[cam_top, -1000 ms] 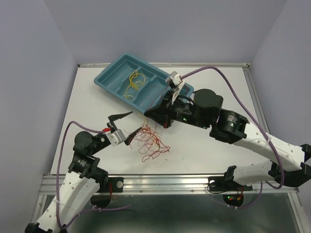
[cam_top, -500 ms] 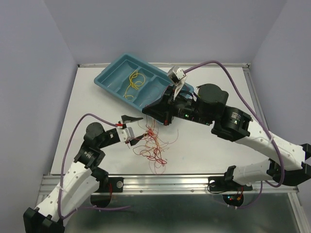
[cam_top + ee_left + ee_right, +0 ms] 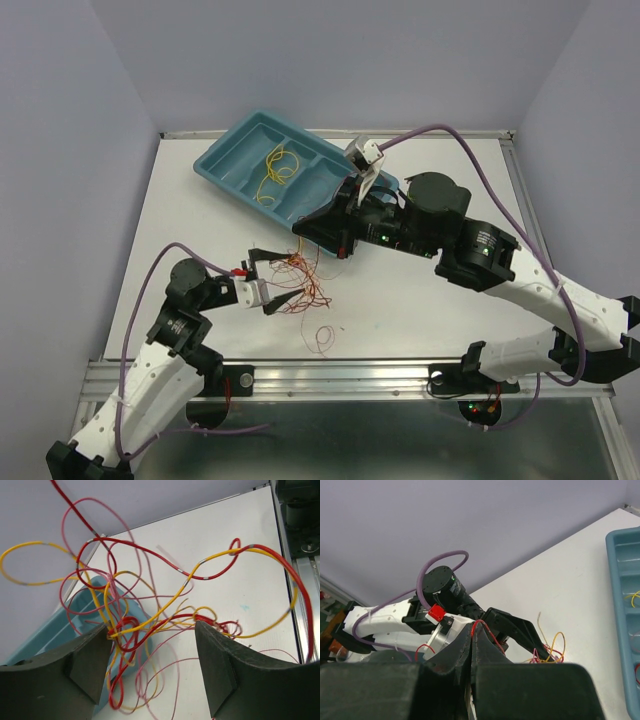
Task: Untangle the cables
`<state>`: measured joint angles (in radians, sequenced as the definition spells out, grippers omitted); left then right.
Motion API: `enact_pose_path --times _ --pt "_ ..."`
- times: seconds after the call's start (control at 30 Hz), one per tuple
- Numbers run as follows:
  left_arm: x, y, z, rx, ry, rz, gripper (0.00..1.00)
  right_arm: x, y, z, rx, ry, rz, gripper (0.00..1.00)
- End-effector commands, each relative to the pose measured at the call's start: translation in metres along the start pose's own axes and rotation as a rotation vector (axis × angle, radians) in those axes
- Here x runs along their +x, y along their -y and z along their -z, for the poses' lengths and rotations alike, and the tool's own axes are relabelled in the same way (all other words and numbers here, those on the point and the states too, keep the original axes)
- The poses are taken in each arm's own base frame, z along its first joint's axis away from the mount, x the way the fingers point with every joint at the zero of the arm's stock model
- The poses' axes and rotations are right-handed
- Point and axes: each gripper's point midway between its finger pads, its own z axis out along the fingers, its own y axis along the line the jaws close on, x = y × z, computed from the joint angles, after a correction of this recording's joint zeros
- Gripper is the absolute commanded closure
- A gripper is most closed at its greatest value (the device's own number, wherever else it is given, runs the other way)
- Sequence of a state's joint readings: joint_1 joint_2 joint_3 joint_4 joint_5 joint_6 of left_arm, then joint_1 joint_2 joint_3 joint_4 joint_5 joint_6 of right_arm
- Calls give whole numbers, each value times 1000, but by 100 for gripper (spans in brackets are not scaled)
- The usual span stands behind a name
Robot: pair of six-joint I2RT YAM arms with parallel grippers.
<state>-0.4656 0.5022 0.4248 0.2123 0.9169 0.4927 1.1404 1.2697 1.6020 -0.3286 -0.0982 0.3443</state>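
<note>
Straddling the tangled cables (image 3: 312,290), the left claw (image 3: 293,276) stands wide open, with strands looping between its fingers well above the surface (image 3: 420,315). Just beyond it, the right claw (image 3: 298,230) is pinched tight on a red strand from the same bundle.

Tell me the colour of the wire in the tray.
Yellow wire, clearest in the top external view.

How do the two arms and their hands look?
The left arm and right arm have white links and black round joints. A purple cable loops along each. The left hand and right hand have black fingers; the left bears a red tab.
</note>
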Motion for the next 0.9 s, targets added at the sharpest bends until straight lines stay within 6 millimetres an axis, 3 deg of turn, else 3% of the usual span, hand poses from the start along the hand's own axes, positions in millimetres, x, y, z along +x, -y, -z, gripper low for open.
enact_pose_path --times 0.0,0.1,0.2,0.23,0.3,0.43,0.53,0.57,0.63,0.67,0.77,0.87 --pt "-24 1 0 29 58 -55 23 -46 -26 16 -77 117 5 99" --pt "-22 -7 -2 -2 56 -56 27 -43 -26 13 -80 109 3 99" --pt "-17 -19 -6 -45 32 -30 56 -43 -27 10 -89 106 2 99" --pt "-14 -25 -7 -66 17 -19 79 -43 -27 8 -89 105 4 100" --pt "-5 -28 -10 -68 -11 2 92 -52 -25 12 -68 132 5 100" --pt "10 -35 -11 -105 -63 26 96 -84 -27 37 -32 228 10 99" --pt "22 -34 -8 -124 -97 30 96 -129 -29 93 29 385 0 100" --pt "21 -34 -6 -131 -95 24 96 -154 -29 135 64 491 -12 99" --pt "24 -33 -5 -138 -97 21 98 -179 -26 180 113 606 -30 99" --pt "25 -31 -5 -136 -94 21 98 -193 -21 211 160 684 -49 100" --pt "38 -31 -9 -121 -119 35 98 -218 -17 253 217 795 -48 99" --pt "56 -37 -16 -119 -197 78 100 -229 -20 264 220 826 -38 99"
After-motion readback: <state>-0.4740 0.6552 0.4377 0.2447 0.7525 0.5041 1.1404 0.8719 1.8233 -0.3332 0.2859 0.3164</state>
